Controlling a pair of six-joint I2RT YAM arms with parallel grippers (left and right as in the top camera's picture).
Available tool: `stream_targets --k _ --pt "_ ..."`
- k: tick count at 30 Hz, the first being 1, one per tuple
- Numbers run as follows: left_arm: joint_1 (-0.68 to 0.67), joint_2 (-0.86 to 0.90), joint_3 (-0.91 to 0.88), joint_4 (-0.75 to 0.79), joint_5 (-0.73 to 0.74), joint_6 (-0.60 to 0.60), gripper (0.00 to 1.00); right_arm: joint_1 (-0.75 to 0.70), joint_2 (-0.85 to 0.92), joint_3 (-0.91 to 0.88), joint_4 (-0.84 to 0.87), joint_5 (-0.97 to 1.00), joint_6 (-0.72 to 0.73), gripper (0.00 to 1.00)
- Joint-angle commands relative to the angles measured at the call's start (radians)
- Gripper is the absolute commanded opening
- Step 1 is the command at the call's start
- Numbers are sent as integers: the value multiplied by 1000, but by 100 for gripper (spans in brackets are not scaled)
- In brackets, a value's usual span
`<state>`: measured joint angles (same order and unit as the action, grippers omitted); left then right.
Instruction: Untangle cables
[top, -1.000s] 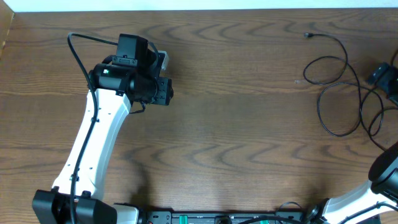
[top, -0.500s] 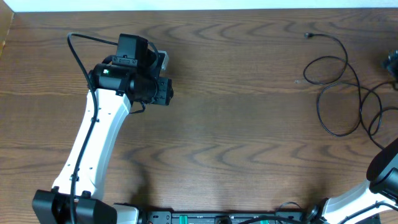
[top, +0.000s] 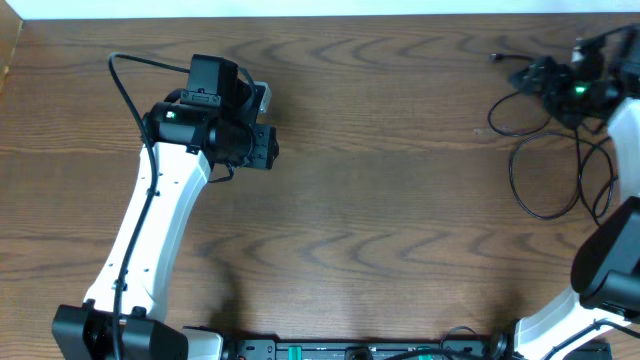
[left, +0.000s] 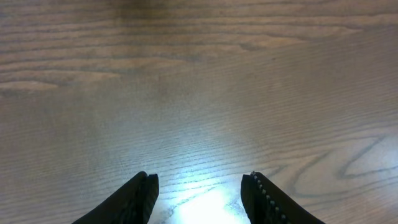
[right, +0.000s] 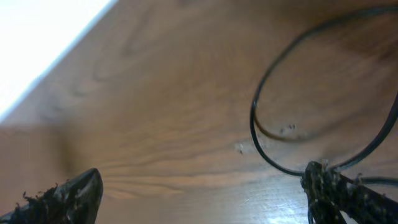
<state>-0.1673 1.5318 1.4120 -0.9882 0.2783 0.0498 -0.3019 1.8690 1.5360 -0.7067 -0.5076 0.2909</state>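
Biggest thing first: the wooden table (top: 400, 200) fills pretty much my whole overhead feed, dark brown grain everywhere.

Next, the left arm (top: 150, 240). It's white with black joints, comes up from around 7 o'clock and ends near 10 o'clock, well apart from any cord. On its wrist cam the left gripper (left: 199, 186) has its two fingers apart with a clear gap, nothing between them, just bare wood with a bright glare patch underneath.

The right arm (top: 625, 130) comes in from about 5 o'clock along the right edge and reaches up to roughly 2 o'clock, with its black head sitting right over the top of the tangle. On the wrist cam the right gripper (right: 202, 177) is spread really wide, wood and a bit of black cable in the gap. The picture is blurry, but a cable loop (right: 252, 121) curves down to right beside the right-hand fingertip (right: 323, 180). I can't tell if it's actually touching.

The cables (top: 513, 175) themselves are thin black cords in a few overlapping loops, lying on the table between 2 and 3 o'clock, close to the right edge. One small plug end (top: 495, 56) pokes out at the top left of the bunch.
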Motion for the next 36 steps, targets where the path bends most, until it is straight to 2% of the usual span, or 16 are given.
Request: stream_targets --k 1,4,7,14,17,21,24,30,33,36 --pt "4 3 -4 -3 -9 8 49 78 -12 6 -28 390 32 99" --pt "4 3 -4 -6 -9 8 50 111 -12 6 -42 569 146 99" --pt "4 3 -4 -6 -9 8 49 128 -12 3 -64 678 323 99" --pt "4 3 -4 -6 -9 8 49 144 -12 -88 -48 689 742 99" --pt "4 3 -4 -6 -9 8 49 146 -12 -156 3 689 842 99" --pt "4 3 -4 -6 -9 8 49 146 -12 -261 160 683 832 99" --pt "5 3 -4 -6 -10 9 49 146 -12 -319 275 680 774 99" --pt "4 3 -4 -5 -10 9 49 146 -9 -382 422 673 723 98" --pt "5 3 -4 -5 -10 9 49 147 5 -388 460 670 725 92" --pt "4 3 -4 -5 -9 8 49 150 29 -388 501 661 725 79"
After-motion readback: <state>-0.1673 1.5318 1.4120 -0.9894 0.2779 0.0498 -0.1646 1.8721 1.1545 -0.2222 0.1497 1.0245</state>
